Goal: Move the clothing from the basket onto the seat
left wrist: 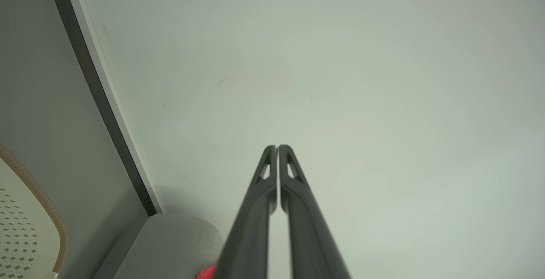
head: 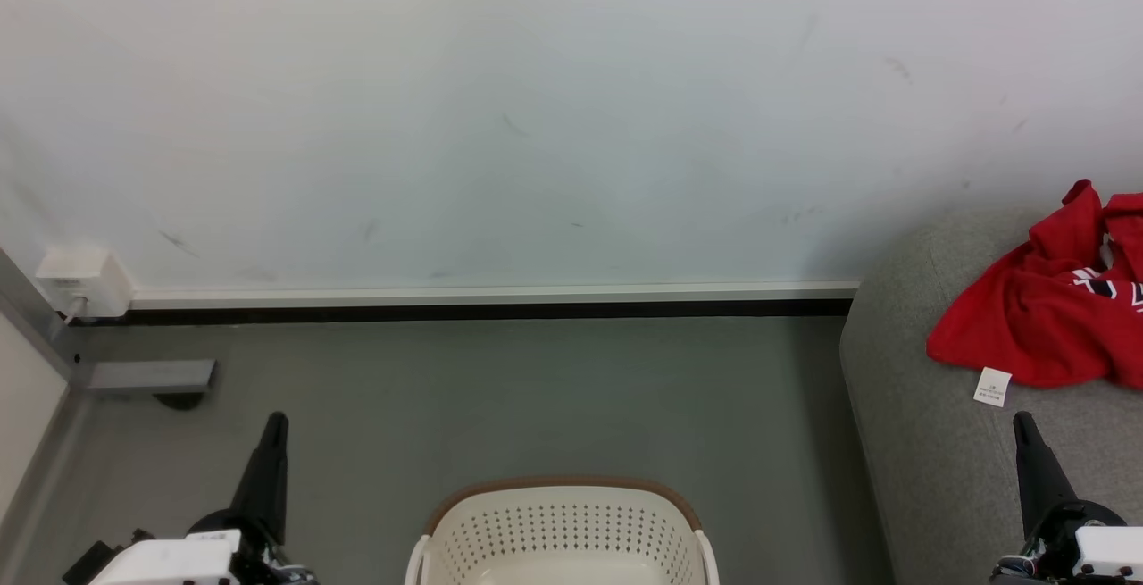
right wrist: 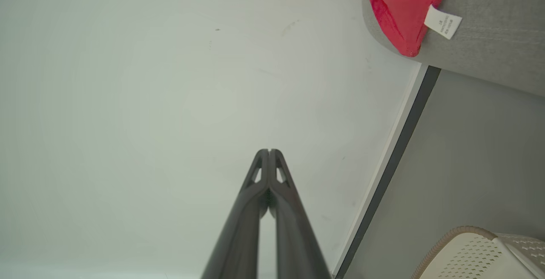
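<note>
Clothing [head: 1040,321]: bright red, crumpled in a heap on the seat [head: 929,469], white label tag [head: 992,386] lying on the grey fabric, dark-and-white print partly showing. Seat light-grey, rounded corner. Basket [head: 563,483]: cream perforated plastic, brown rim, upright on the floor, beside the seat, not touching.

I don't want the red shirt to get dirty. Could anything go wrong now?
Maybe. The shirt lies bunched near the sofa's rounded end, so a corner might slide off onto the floor. Also, the right gripper, shut, sits just below the shirt's white tag in the head view; moving carelessly, it could snag it.
</note>
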Available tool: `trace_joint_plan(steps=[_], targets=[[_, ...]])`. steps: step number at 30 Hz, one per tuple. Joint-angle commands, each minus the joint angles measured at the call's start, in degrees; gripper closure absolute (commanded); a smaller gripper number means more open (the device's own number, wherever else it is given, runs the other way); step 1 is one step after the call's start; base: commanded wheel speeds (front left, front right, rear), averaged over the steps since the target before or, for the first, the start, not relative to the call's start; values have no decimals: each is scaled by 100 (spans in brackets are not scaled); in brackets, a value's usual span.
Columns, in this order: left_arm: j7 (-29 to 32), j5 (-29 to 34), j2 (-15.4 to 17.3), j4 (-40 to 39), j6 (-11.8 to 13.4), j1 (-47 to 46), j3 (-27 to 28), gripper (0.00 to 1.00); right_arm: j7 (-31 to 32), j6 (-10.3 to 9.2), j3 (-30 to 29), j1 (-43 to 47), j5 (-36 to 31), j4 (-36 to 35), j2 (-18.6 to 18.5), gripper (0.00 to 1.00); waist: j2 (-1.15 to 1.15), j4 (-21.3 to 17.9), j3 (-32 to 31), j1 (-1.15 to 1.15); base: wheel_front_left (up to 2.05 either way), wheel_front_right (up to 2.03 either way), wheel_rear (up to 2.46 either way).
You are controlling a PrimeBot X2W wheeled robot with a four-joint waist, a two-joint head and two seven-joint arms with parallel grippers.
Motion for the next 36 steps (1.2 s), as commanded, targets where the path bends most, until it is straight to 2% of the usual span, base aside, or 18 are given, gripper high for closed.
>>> trace_joint_plan(steps=[1, 36], targets=[[31, -70, 12, -13, -33, -33, 6, 100, 25, -12, -23, -35, 8, -27, -36, 100, 0, 0, 0, 0, 0, 0, 0], [31, -69, 12, -14, -33, -32, 5, 100, 24, -12, -22, -34, 8, -27, -36, 100, 0, 0, 0, 0, 0, 0, 0]])
